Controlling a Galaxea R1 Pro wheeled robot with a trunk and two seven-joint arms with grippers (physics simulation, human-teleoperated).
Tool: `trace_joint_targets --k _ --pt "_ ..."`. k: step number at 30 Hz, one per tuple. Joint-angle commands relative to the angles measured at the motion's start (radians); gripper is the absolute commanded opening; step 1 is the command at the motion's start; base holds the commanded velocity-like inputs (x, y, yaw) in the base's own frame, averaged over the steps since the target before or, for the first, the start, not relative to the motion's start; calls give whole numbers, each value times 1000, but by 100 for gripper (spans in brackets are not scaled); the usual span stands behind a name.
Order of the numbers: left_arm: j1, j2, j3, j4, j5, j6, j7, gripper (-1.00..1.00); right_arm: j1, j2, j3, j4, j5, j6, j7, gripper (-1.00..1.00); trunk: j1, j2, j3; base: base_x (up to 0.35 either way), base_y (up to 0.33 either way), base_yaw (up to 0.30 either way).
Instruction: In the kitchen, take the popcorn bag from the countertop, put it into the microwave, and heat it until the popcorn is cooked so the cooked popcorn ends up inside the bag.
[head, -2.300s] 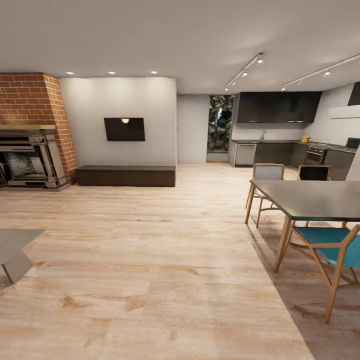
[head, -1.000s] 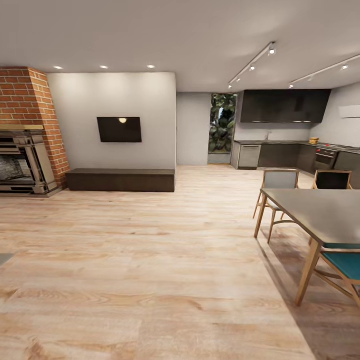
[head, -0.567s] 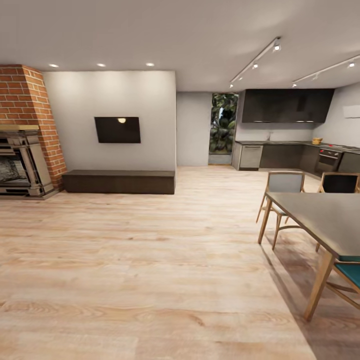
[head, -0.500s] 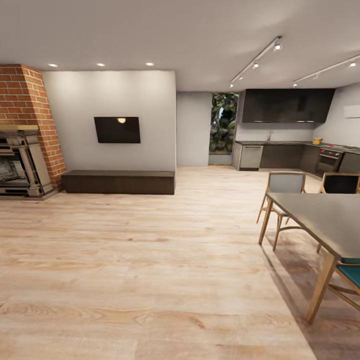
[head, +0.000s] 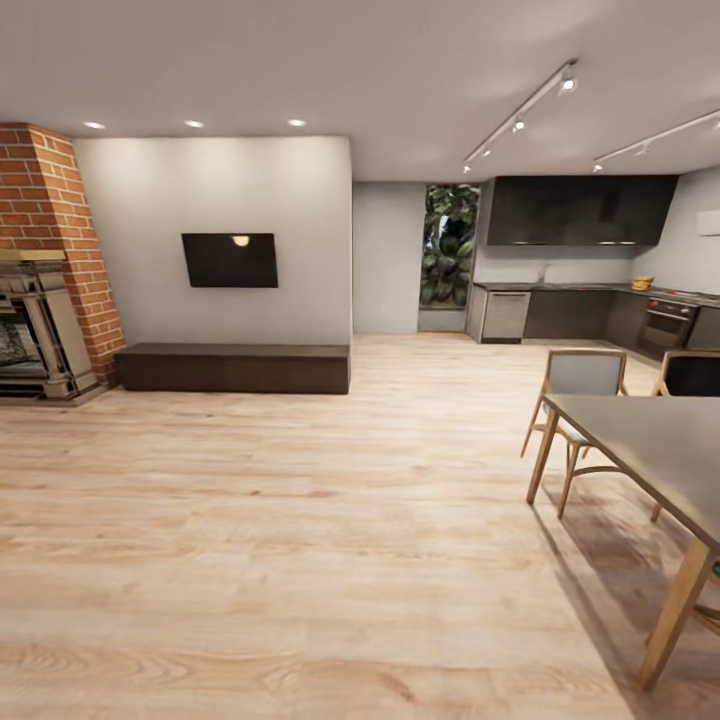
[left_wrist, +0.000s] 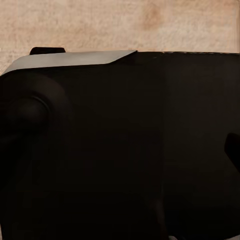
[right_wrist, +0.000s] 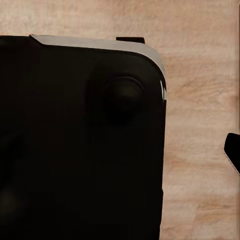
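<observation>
A wide living room with a pale wooden floor (head: 300, 520) opens toward a kitchen at the far right, seen from the head camera. One brick fireplace (head: 40, 270) stands at the left, one dark wall screen (head: 230, 260) hangs on the white wall, and one long dark bench (head: 235, 367) sits below it. Three recessed lights (head: 190, 124) glow in the ceiling above that wall, and two light tracks (head: 520, 105) run toward the kitchen. At the right, one dark dining table (head: 650, 450) on wooden legs has two chairs (head: 583, 375) at its far end.

The countertop (head: 560, 288), a thin grey slab, tops a row of dark cabinets under one block of dark upper cupboards (head: 580, 210). One built-in oven (head: 665, 325) sits in the cabinets at the far right. A small yellowish thing (head: 641, 283) rests on the countertop near the oven, too small to identify; the popcorn bag and microwave cannot be made out at this distance.

Both wrist cameras look down on the wooden floor past a large black rounded body of the robot (left_wrist: 120, 150), so both arms seem to hang low beside it. Whether either gripper is open or closed cannot be told.
</observation>
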Motion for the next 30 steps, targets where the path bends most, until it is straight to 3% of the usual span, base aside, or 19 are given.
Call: trace_joint_targets --k 1,30 --pt "0 0 0 0 1 -2 0 100 0 -1 1 0 0 -3 -1 100 1 0 -1 322 0 0" --pt "0 -2 0 0 1 -3 0 100 0 3 -5 -2 6 -6 0 100 1 0 -1 322 0 0"
